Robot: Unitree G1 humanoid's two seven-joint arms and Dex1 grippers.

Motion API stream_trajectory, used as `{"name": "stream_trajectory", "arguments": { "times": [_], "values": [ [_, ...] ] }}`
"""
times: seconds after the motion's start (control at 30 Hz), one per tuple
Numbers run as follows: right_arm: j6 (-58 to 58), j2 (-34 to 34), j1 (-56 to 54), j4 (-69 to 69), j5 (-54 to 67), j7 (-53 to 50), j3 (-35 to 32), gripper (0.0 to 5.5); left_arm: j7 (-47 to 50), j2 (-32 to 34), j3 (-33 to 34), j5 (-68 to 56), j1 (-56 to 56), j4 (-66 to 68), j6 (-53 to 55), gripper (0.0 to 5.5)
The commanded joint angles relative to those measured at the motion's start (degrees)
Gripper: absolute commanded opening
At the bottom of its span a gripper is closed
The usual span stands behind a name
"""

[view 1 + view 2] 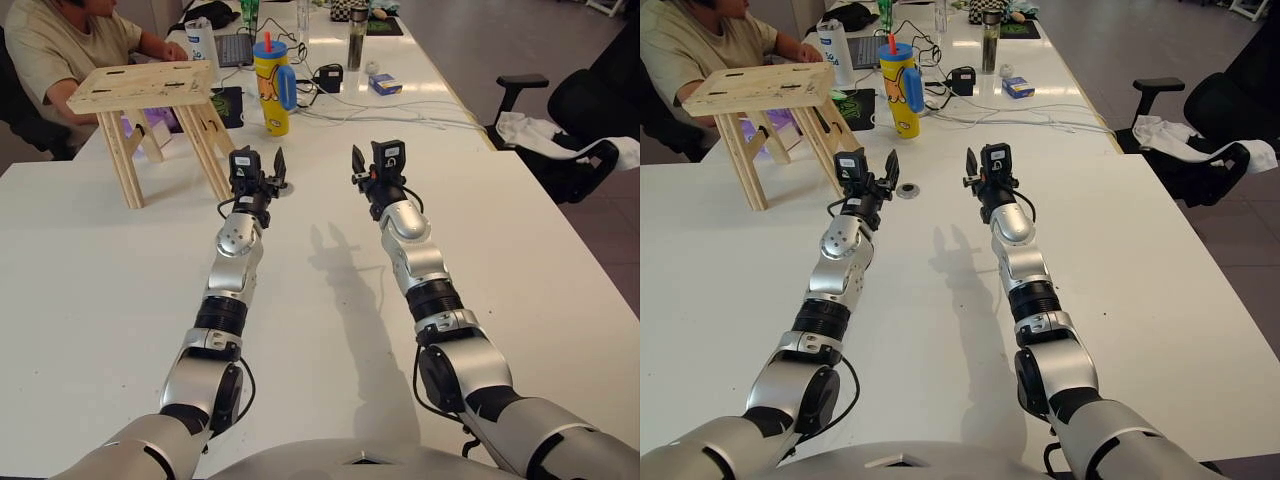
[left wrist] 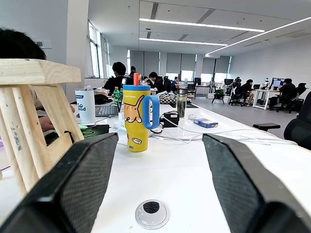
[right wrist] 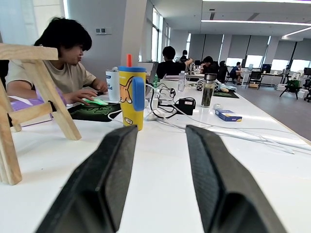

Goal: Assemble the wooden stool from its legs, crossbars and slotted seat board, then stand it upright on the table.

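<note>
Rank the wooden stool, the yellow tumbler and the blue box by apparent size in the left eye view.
1. wooden stool, largest by far
2. yellow tumbler
3. blue box, smallest; it also lies farther back

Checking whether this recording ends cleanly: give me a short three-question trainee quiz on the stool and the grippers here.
1. True or false: the pale slotted wooden stool lies on its side on the white table.
2. The left gripper and right gripper are: A both open and empty; B both shut on a leg; C one open, one shut.
3. Fill in: the stool stands on the robot's ___ side.
Key: 1 false, it stands upright; 2 A; 3 left.
</note>
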Motion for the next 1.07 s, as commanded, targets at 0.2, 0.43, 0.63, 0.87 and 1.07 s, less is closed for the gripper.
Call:
{"name": "stream_trajectory", "arguments": {
  "times": [0.2, 0.43, 0.63, 0.87, 1.07],
  "values": [
    [-0.46, 0.05, -1.82, 1.96, -0.24, 2.54, 0.78, 1.82, 5.3, -0.85, 1.52, 2.81, 0.83, 0.68, -3.8, 3.23],
    [-0.73, 0.43, -3.27, 3.54, 0.39, 5.09, 0.98, 1.82, 9.69, -0.64, 4.54, 3.37, 5.88, -3.98, -4.22, 3.23],
    [0.0, -0.53, -0.39, 0.9, 0.64, 2.78, -0.86, 1.82, 7.53, -1.89, 4.79, 1.6, 3.33, 1.01, -4.66, 3.23],
    [2.82, -1.97, 4.38, -4.77, 0.56, 0.82, -2.27, 1.82, 5.16, -3.8, 3.06, 1.64, 4.96, 0.05, -5.11, 3.23],
    [4.05, -2.21, 4.77, -7.21, -0.05, -0.86, -2.12, 1.82, 3.48, -0.54, 5.56, 0.32, 5.02, 0.19, -4.54, 3.23]
  ]
}}
